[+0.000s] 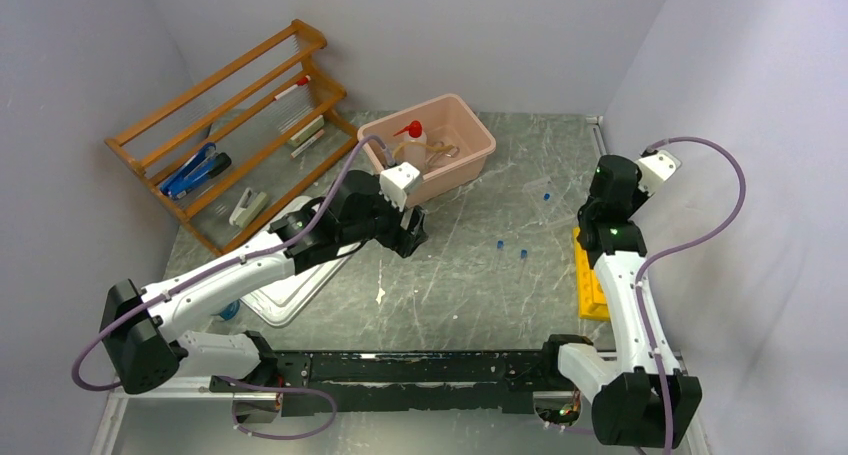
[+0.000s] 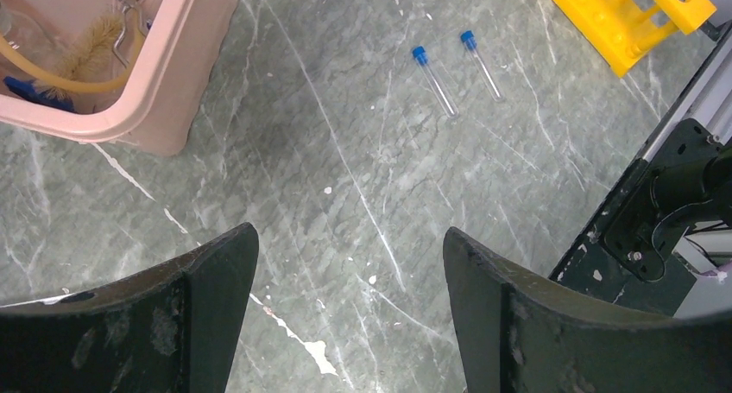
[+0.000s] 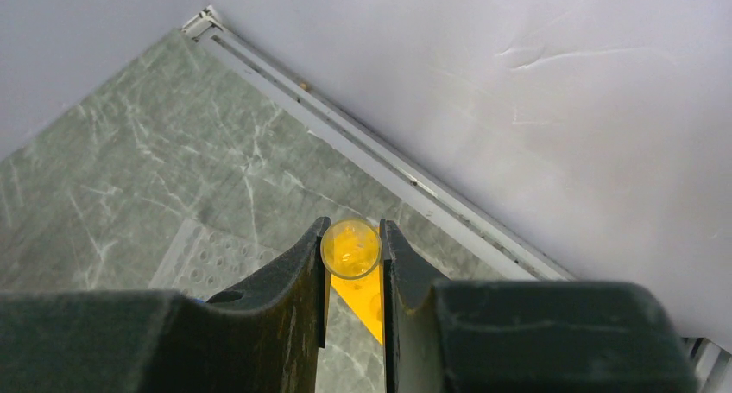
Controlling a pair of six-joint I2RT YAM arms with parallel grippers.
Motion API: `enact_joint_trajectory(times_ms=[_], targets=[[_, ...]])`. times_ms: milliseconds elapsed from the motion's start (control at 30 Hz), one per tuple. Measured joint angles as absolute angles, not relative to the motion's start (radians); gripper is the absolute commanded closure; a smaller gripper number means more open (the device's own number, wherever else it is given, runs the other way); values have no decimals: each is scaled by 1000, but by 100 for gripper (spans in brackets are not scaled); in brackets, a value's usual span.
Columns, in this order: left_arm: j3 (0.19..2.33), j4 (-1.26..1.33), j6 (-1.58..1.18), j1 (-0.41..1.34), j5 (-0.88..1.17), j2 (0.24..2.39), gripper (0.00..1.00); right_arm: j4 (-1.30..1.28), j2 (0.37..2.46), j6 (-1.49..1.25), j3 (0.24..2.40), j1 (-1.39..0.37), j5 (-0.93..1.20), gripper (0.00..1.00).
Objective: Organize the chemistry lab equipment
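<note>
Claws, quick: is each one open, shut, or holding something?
Left claw: open, empty.
Right claw: shut on a clear tube.

Top: high overhead, from rear, facing down. Wrists: close, angled down; left shares yellow tube rack (image 2: pixel 626 30) with top.

Pink tub (image 1: pixel 462 167), orange wooden rack (image 1: pixel 204 83), white lid (image 1: pixel 288 293)

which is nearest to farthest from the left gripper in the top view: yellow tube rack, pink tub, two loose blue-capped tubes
1. pink tub, just behind it
2. blue-capped tubes, loose to its right
3. yellow tube rack, far right
</note>
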State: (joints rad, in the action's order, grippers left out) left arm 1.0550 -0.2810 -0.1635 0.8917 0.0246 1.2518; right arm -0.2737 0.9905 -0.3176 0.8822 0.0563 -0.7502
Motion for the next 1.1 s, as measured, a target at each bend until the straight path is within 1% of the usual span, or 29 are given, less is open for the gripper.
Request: enact_joint_trajectory(times_ms=[300,567,1000,1100], targets=[[1055,-291,-163,892,21,1282,18,-224,1013,-345,824,107,-690,88],[1058,-307,-160,892,21,1310,18,-156,1097,-357,790,137,-627,89],[1090,-330,-156,892,8,1337,19,125,1289,-348,791,151,-520,89],[1093,-335,-156,892,-2,1343,19,151,1333,-341,807,154,-503,89]])
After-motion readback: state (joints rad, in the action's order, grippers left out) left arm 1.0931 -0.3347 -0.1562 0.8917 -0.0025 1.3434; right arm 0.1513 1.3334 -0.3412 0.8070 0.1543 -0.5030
